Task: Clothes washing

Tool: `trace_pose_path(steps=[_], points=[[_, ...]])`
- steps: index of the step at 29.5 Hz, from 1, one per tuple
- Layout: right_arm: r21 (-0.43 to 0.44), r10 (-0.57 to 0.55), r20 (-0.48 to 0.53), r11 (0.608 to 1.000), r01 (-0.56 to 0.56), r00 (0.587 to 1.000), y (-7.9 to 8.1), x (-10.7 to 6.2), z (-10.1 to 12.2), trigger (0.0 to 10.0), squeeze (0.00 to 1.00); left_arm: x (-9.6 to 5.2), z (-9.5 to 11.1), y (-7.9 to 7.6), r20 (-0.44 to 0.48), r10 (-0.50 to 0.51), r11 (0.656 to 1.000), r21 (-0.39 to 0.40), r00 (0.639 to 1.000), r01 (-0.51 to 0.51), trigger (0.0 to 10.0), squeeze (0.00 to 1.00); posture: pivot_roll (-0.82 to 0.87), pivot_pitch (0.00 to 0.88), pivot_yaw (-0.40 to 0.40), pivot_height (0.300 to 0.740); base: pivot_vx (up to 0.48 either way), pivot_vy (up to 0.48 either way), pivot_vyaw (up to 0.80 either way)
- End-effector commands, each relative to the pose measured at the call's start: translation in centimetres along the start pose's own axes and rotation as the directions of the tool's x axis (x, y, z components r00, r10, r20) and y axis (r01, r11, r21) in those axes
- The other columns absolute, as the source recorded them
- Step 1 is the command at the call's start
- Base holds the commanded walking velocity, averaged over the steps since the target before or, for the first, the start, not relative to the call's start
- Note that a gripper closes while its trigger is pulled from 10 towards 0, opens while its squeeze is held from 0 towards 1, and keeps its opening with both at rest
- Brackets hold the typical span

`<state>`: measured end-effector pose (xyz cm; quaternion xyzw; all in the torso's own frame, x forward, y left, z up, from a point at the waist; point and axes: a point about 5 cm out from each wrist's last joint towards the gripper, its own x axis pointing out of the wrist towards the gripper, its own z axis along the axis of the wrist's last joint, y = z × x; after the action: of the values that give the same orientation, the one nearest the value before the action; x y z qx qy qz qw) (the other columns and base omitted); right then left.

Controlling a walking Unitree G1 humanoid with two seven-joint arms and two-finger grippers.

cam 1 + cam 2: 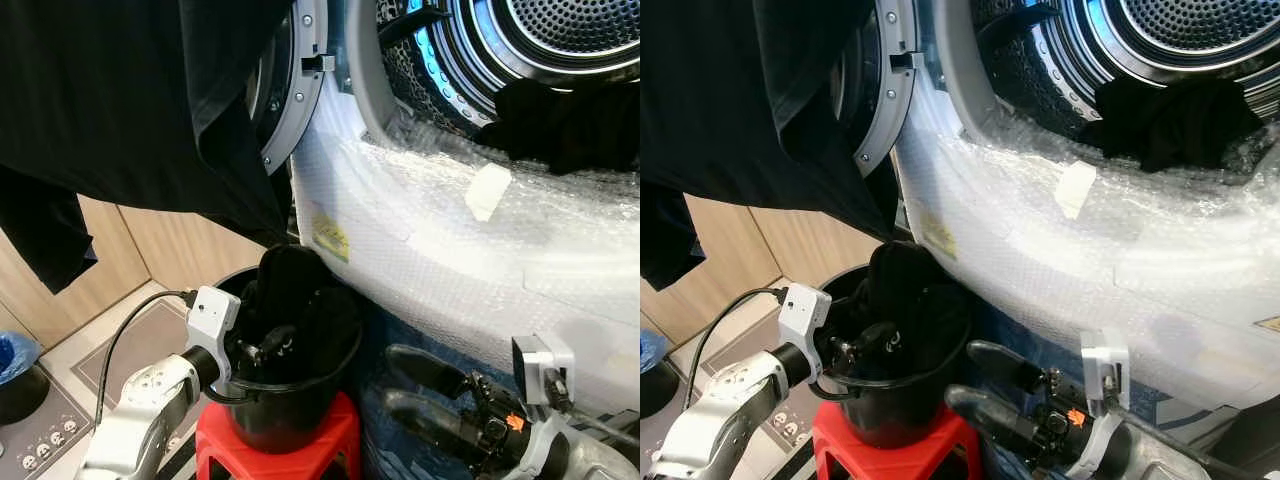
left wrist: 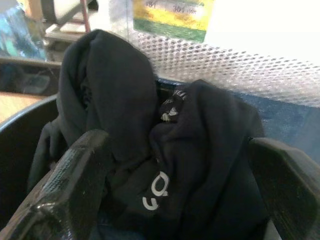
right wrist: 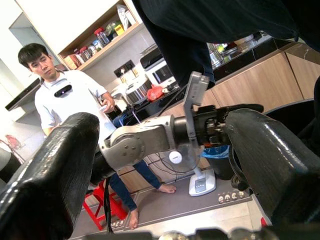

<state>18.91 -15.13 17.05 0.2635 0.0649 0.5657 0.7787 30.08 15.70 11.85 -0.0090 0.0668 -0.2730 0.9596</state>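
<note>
left claw (image 2: pixel 175 185) wide around black clothes (image 2: pixel 200 150)

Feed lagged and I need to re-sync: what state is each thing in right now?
Washer door: open, black garment draped over it.
Drum: holds dark clothes at the rim.
Black bucket: on red stool, full of dark clothes.
Left gripper: open, inside bucket.
Right gripper: open, empty.

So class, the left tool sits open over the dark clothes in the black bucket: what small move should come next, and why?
Probably close the left tool on the black garment between its fingers. The wrist view shows both fingers spread either side of the bunched cloth in the black bucket, nothing gripped yet. The washing machine drum stands open above, ready for loading, and the right tool waits open beside the bucket.
</note>
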Motion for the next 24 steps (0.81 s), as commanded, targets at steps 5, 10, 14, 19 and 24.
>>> trace_pose_path(steps=[5,10,14,19,24], points=[[-0.030,-0.009,-0.017,1.000,0.009,1.000,0.3,0.0,-0.4,10.0,0.00,2.1,-0.6,0.1,-0.015,-0.035,0.999,0.011,0.999,0.035,10.0,0.00,-0.09,0.099,0.037,0.740,0.000,0.000,0.00],[-0.043,-0.020,-0.018,0.999,0.020,1.000,1.3,-0.2,-0.7,10.0,0.00,3.5,-0.5,-0.2,-0.028,-0.074,0.997,0.024,0.997,0.074,10.0,0.00,-0.12,0.143,0.044,0.740,0.000,0.000,0.00],[-0.058,-0.022,-0.025,0.998,0.021,0.999,2.5,-0.4,-0.8,10.0,0.00,4.8,-0.1,-0.4,-0.016,-0.120,0.992,0.042,0.993,0.121,10.0,0.00,-0.15,0.188,0.042,0.740,0.000,0.000,0.00],[-0.072,-0.027,-0.027,0.997,0.025,0.999,3.8,-0.5,-0.6,10.0,0.00,6.0,0.5,-0.4,-0.016,-0.158,0.986,0.052,0.987,0.159,10.0,0.00,-0.18,0.239,0.034,0.740,0.000,0.000,0.00],[-0.087,-0.030,-0.029,0.996,0.027,0.999,4.7,-0.4,-0.2,10.0,0.00,6.6,0.8,-0.3,-0.029,-0.178,0.983,0.044,0.984,0.180,10.0,0.00,-0.22,0.280,0.027,0.740,0.000,0.000,0.00]])
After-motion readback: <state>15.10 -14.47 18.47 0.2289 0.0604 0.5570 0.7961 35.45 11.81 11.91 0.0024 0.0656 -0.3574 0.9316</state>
